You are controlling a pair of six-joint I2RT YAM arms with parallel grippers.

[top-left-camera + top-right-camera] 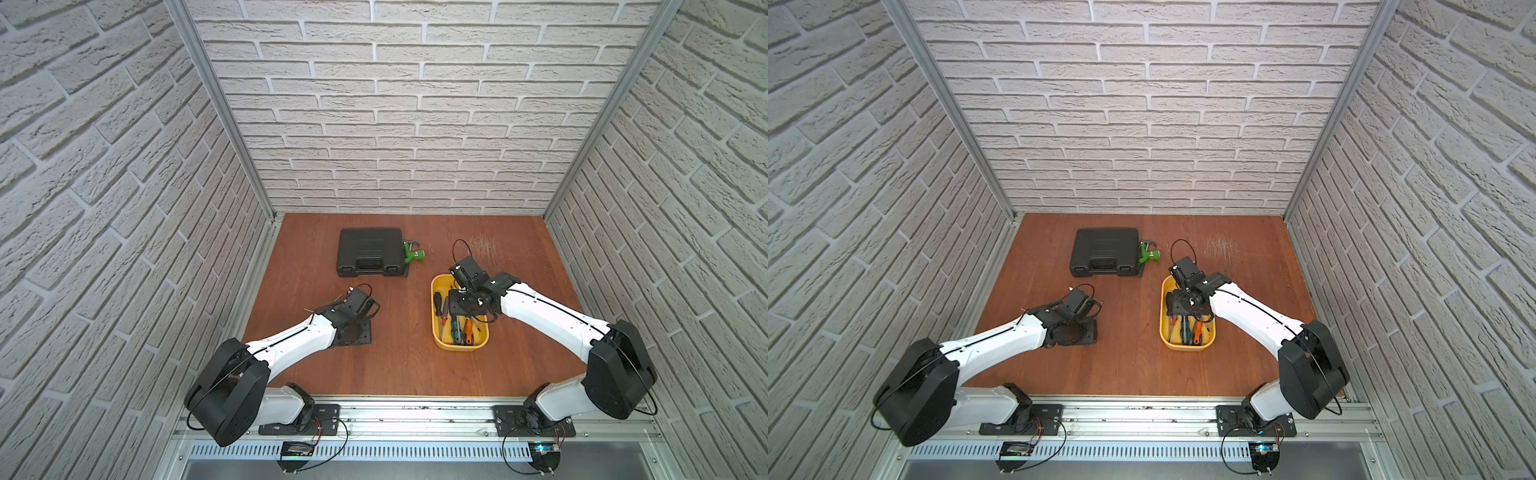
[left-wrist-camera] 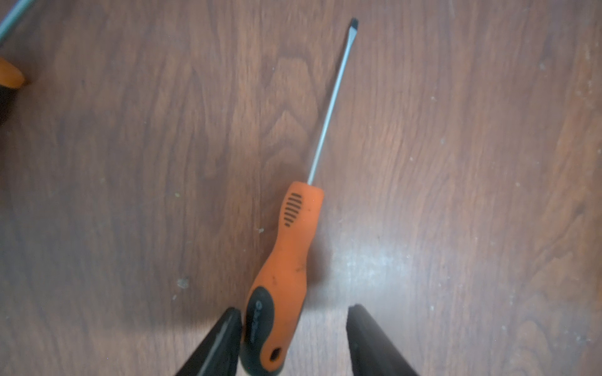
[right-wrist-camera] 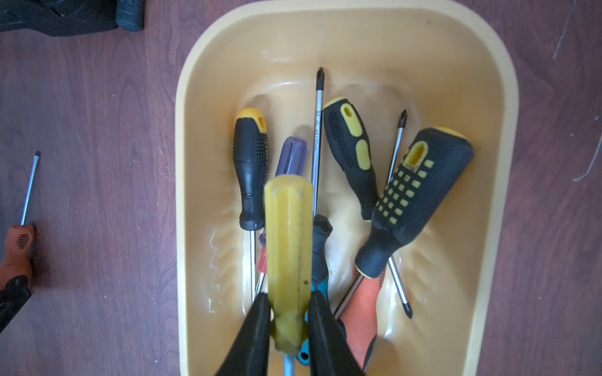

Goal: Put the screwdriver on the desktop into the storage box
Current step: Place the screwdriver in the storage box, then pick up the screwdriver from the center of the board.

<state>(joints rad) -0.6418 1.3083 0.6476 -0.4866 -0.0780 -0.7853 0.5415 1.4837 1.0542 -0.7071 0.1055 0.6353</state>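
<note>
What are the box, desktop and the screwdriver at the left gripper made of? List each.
Box: likely plastic, glossy, moulded rounded rim.
Desktop: wood or wood-look laminate; grain, faint sheen.
Screwdriver: shiny metal shaft, probably steel; matte rubbery-looking handle with black insert.

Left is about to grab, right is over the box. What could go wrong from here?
1. The orange screwdriver lies off-centre in the open left gripper, caught near its butt; closing may nudge or tip it.
2. The right gripper holds a yellow-handled screwdriver over the crowded storage box; it may land crosswise.
</note>
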